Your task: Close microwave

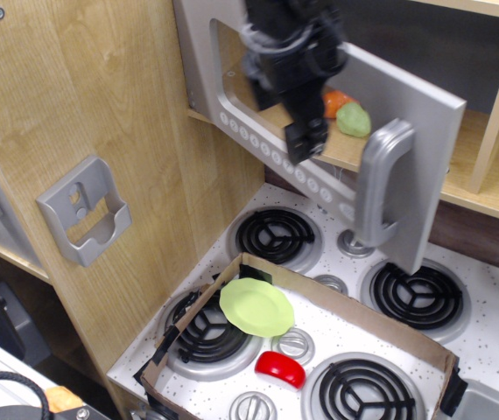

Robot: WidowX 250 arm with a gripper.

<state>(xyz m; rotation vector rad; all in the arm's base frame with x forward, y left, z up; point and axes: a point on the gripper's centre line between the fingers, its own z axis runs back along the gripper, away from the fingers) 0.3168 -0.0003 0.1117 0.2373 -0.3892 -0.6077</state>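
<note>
1. Up at shelf height, the microwave door stood partly ajar, hinged along its left edge, its free right edge with the handle swung out from the wooden compartment.
2. Directly in front of the door's clear window hung the pincer, pointing down and lying against or just off the door's outer face; the door lay behind it, toward the shelf, so any further push would need to go that way.
3. Whether its fingers were wide or narrow could not be told; they were dark and blurred, and gripped nothing visible.
4. Door: flat, silver-grey smooth plastic, long axis running left to right, a row of round buttons along its lower edge, a chunky upright grey handle near the free edge.
5. Behind it, on the pale wood shelf, lay an orange carrot and a green lumpy vegetable.
6. Below sat the speckled white stovetop with black coil burners, an open cardboard box, a green plate and a glossy red piece.
7. Left, a grey plastic holder was fixed to the wooden side panel.
</note>
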